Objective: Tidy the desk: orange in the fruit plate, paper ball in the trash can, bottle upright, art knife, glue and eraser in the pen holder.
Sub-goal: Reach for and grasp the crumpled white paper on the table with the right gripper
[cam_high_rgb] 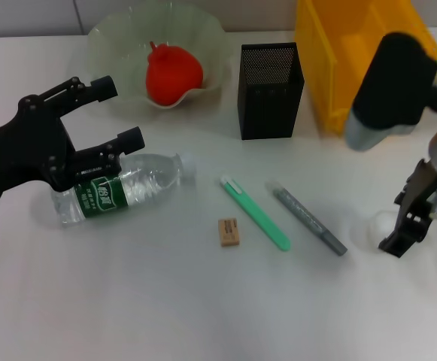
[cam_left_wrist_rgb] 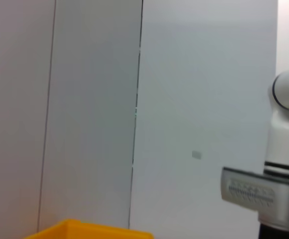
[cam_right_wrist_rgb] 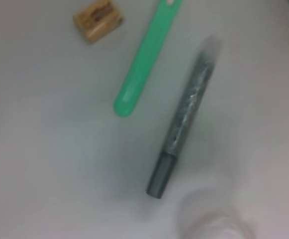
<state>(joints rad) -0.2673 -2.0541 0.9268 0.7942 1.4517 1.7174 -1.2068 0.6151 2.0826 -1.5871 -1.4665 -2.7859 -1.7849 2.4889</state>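
**Left hand hovers above toppled bottle as desk tidy gets under way**

While the orange [cam_high_rgb: 173,74] already sits in the fruit plate [cam_high_rgb: 113,34] at the back of the worktop [cam_high_rgb: 203,316], most of the job is undone. The left hand [cam_high_rgb: 122,113], fingers spread wide, hovers well above the bottle [cam_high_rgb: 120,186], which lies on its side with its cap pointing toward the middle of the worktop. One black finger overlaps the green label but does not touch it.

On the far side, the right hand [cam_high_rgb: 408,229] hangs low beside the whitish paper ball [cam_high_rgb: 380,223], its jaws too hidden to say if they are apart or together. The yellow trash can [cam_high_rgb: 338,53] waits behind it.

Between the arms lie the eraser [cam_high_rgb: 229,232], the green art knife [cam_high_rgb: 254,213] and the grey glue [cam_high_rgb: 308,219] stick, all still outside the black mesh pen holder [cam_high_rgb: 271,90].

The risk, by this reading: a round, smooth bottle gripped off-centre could roll or slip out, and a swing upright could send it toward the plate behind it. A light paper ball could also be nudged away rather than caught, possibly into the glue just beside it.
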